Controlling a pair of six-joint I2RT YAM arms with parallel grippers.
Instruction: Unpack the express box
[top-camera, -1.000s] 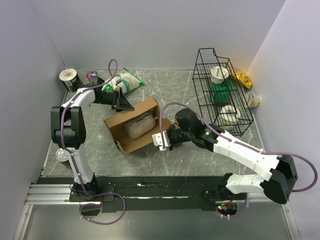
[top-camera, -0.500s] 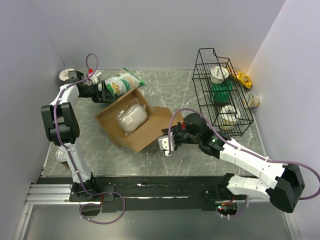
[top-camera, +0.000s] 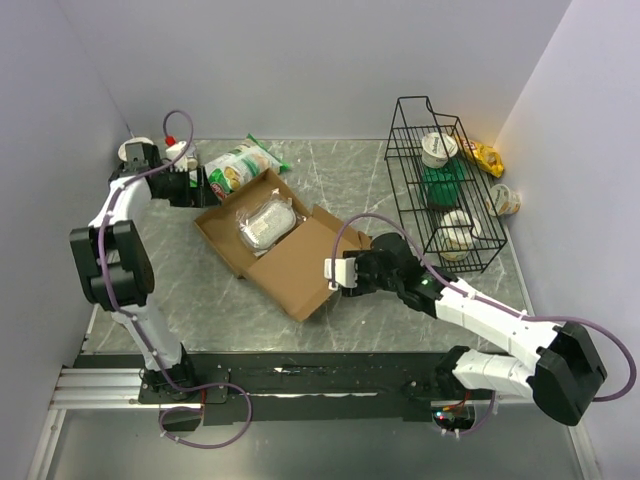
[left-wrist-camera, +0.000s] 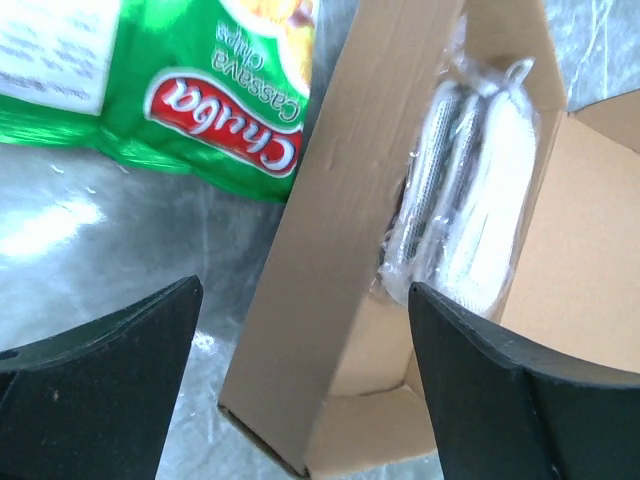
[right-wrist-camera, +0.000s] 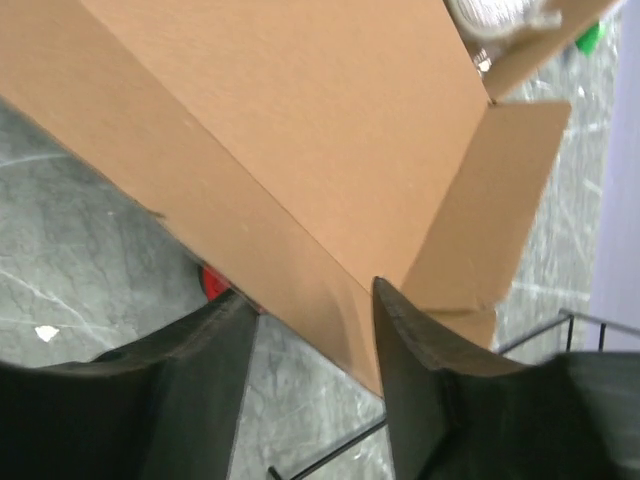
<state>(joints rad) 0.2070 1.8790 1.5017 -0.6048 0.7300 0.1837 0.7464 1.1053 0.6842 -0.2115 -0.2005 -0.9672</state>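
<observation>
**Now on the table: express box, lid folded back**

1. Table (top-camera: 340, 180): grey marbled top, walled on three sides.
2. Wire basket (top-camera: 412, 100): black, at the far right, with cups and a green item inside.
3. Express box (top-camera: 300, 270): brown cardboard, mid-table and left of centre, set diagonally. Its tray is towards the far left and its lid lies flat towards the near right.
4. Right gripper (right-wrist-camera: 312, 300): at the lid's near-right edge, fingers parted, cardboard showing between them, nothing pinched.
5. Left gripper (left-wrist-camera: 300, 300): over the tray's far-left wall, fingers spread wide, holding nothing.
6. Snack bag (top-camera: 238, 165): green and white, just beyond the tray.
7. Clear-wrapped packet (top-camera: 265, 222): lying inside the tray.
8. Cup (top-camera: 503, 200): on its side, right of the basket.
</observation>
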